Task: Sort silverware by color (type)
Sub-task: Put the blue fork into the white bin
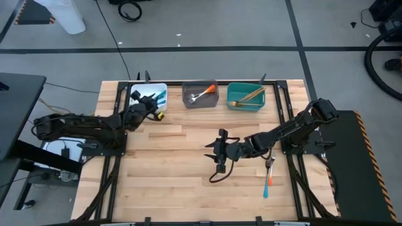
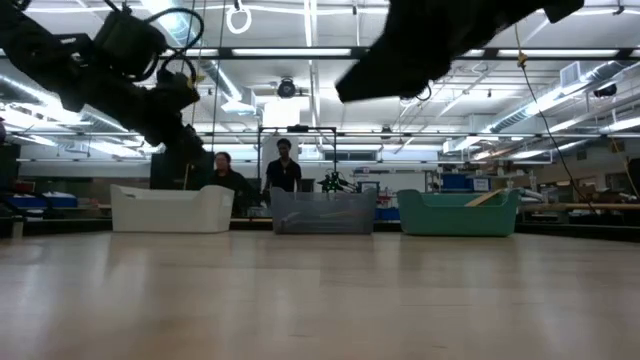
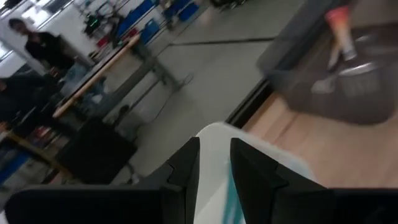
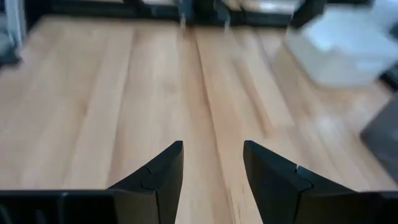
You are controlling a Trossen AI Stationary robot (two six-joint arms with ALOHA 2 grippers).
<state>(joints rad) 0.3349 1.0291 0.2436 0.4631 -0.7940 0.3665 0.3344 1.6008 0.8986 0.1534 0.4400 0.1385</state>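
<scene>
Grey floor (image 1: 207,25), ceiling strip lights (image 2: 300,52), workbenches (image 3: 106,68)

The left arm reaches toward the far left of the table, its hand (image 1: 152,105) raised, fingers (image 3: 186,168) slightly parted with nothing visibly between them. The right arm stretches leftward to mid-table, its hand (image 1: 220,152) partly open and empty.
</scene>
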